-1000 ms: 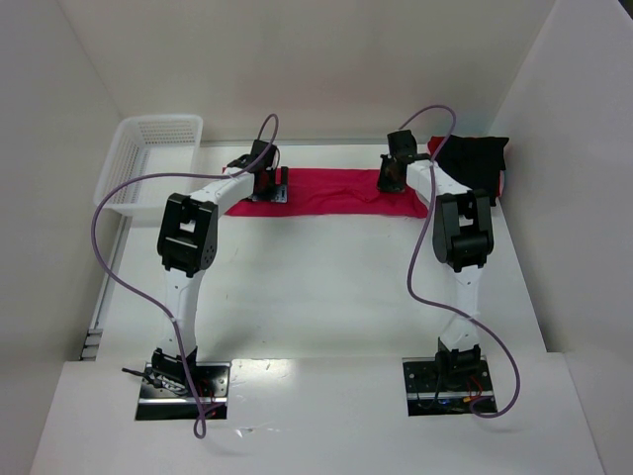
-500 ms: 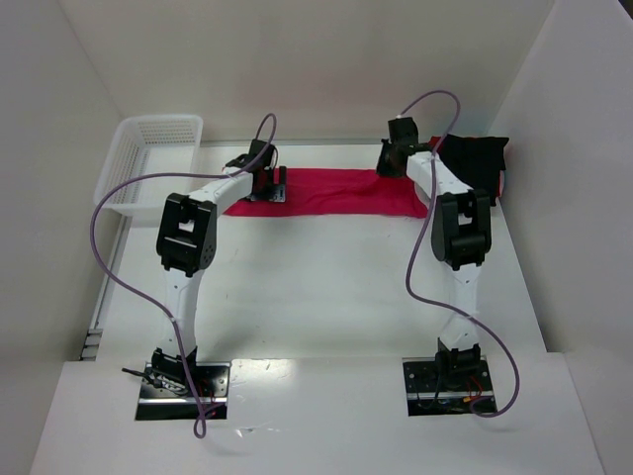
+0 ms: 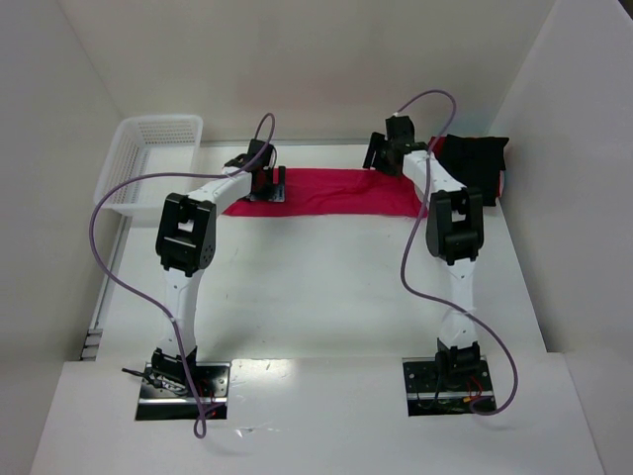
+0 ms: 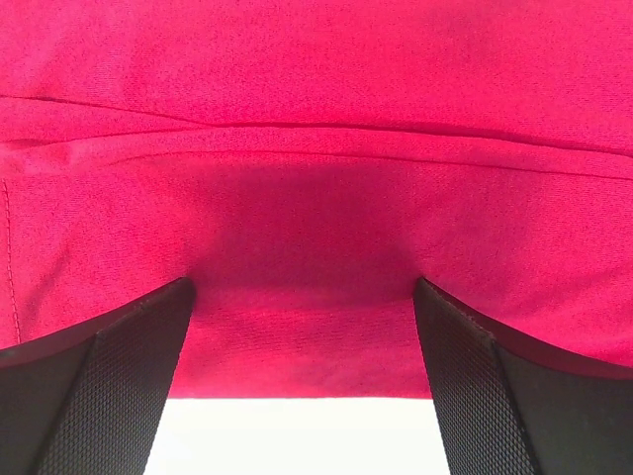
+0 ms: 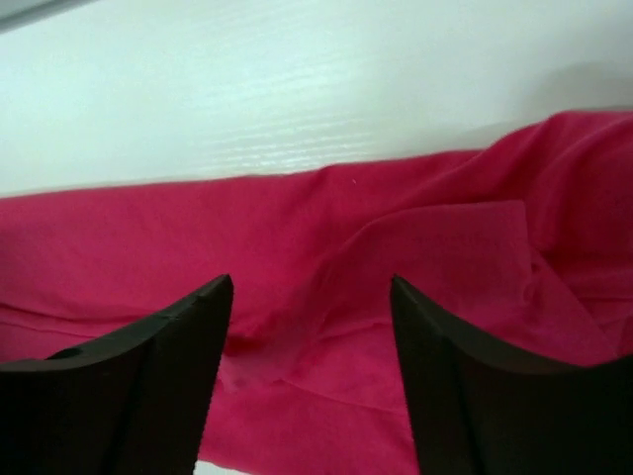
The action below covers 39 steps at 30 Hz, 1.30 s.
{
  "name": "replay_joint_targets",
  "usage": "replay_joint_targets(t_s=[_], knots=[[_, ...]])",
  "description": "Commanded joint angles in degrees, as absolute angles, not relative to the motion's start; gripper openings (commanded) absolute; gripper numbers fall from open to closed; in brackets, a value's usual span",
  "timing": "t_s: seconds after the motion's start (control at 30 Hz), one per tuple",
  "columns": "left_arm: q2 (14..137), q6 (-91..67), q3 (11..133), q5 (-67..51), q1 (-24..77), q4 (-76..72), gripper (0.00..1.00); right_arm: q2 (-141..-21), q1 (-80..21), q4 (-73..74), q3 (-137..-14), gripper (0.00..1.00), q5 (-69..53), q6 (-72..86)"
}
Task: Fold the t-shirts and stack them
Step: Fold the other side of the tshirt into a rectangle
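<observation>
**A:** Why do both arms reach to the far side of the desk?

**B:** The red t-shirt lies there as a long flat band, with one end under each arm.

**A:** Are they gripping it?

**B:** No. The left jaws stand spread, low over the cloth by its near hem. The right jaws are parted too, hanging above the rumpled right end. I'd judge each is placed to take an end and fold it inward.

**A:** And the dark pile?

**B:** It sits just beside the shirt's right end and is probably the stack of shirts already folded.
</observation>
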<state>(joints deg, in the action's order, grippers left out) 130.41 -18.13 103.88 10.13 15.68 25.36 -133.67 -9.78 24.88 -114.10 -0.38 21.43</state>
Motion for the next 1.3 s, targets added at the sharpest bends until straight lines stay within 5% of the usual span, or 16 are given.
replay_joint_targets(t_s=[0.0, 0.33, 0.63, 0.9, 1.27], knots=[[130.8, -18.1, 105.6, 8.7, 15.3, 25.2, 0.99, -129.7, -10.4, 16.0, -111.3, 0.72, -1.4, 22.0], [130.8, -18.1, 105.6, 8.2, 15.3, 25.2, 0.99, -123.0, -10.4, 12.6, -109.9, 0.72, -2.5, 21.7], [129.1, -18.1, 107.2, 7.0, 15.3, 25.2, 0.99, -119.3, -10.4, 12.0, -96.9, 0.66, -2.0, 19.8], [128.6, -17.5, 107.2, 6.0, 15.3, 25.2, 0.99, -124.6, -10.4, 12.7, -98.5, 0.48, -4.0, 19.3], [129.6, -17.5, 106.7, 6.0, 15.3, 25.2, 0.99, -132.2, -10.9, 15.2, -107.0, 0.48, -4.0, 17.7]])
